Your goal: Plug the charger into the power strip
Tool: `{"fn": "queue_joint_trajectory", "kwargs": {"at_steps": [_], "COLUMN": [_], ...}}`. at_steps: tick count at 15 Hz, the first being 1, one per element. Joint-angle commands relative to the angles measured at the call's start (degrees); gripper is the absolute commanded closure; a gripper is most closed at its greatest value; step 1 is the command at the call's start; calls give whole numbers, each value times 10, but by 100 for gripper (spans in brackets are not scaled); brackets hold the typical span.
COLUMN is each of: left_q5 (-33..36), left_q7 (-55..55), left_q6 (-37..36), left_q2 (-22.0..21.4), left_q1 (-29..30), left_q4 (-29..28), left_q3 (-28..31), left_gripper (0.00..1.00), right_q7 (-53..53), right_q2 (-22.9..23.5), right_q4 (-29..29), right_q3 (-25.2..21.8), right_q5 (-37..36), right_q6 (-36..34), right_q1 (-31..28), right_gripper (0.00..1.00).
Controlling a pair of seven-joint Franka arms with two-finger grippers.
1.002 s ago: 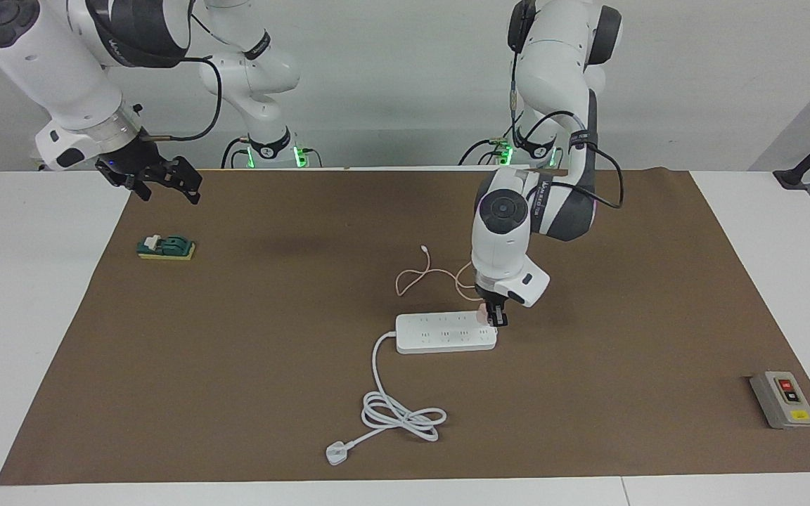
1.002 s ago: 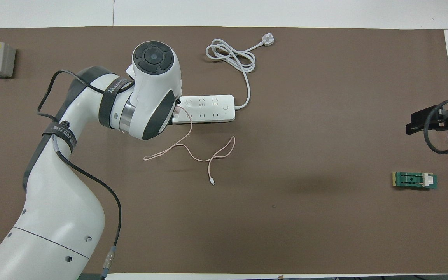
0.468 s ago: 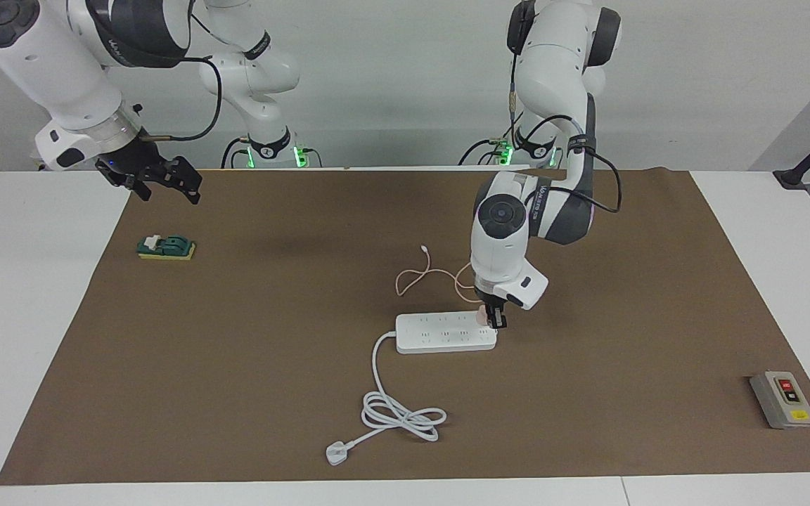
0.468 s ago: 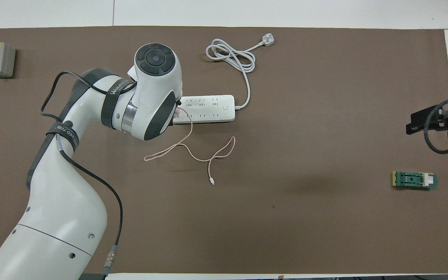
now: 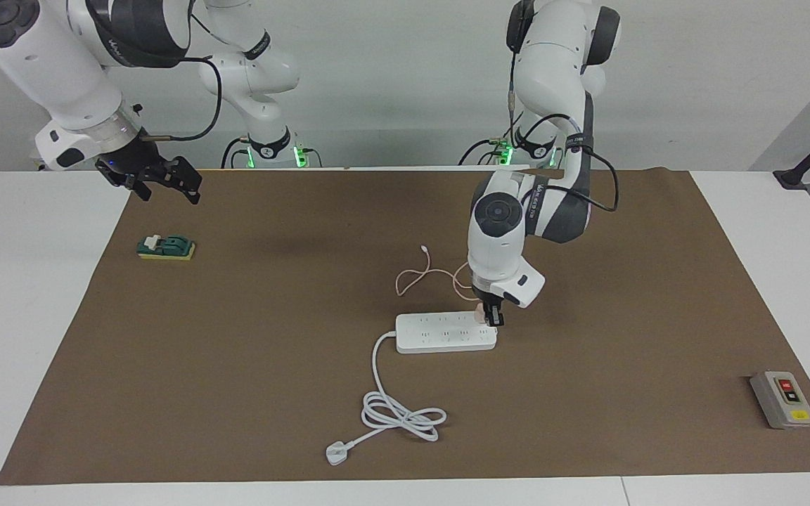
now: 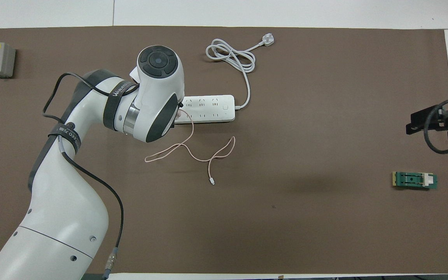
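Two white arms are over the brown mat (image 5: 236,337), and only one is busy. The left gripper (image 5: 491,318) points straight down, its fingers clamped tight on the small pale pink cube-shaped charger (image 5: 481,313), which sits at the end of the long flat white power strip (image 5: 445,332) that lies toward the left arm's end of the table; whether its prongs are seated in a socket I cannot tell. In the overhead view the arm's wrist hides the grip itself. From the charger a thin pink cable (image 6: 187,149) trails across the mat on the robots' side of the strip, ending in a tiny connector (image 6: 212,181). The strip's thick white cord (image 5: 394,407) leaves its other end, loops in a coil and finishes in a white plug (image 5: 337,454). The right gripper (image 5: 166,184) waits, jaws spread wide and holding nothing, over the mat's edge near a small green block (image 5: 166,247). A grey box with a red switch and a yellow label (image 5: 782,399) lies well apart from the left gripper.
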Motion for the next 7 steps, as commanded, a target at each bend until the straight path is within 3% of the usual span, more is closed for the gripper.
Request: {"fn": "queue_joint_trajectory", "kwargs": {"at_steps": [1,7], "left_q5": [7,7], "left_q7": [-10,-10], "left_q6": [7,14], "left_q2": [-10,-11], "left_q1": [-13,-10], "left_q4": [-36,-46], "left_q3": [5,5], "left_gripper": [100,100], "right_q7": [-12,-12], "right_q2": [-4,-4], "right_q4": [3,3], "right_q3": [5,5], "right_q5": [-7,-6], "right_q6": [-12,-12], "right_q1": [-8,-8], "right_gripper": [0,0]}}
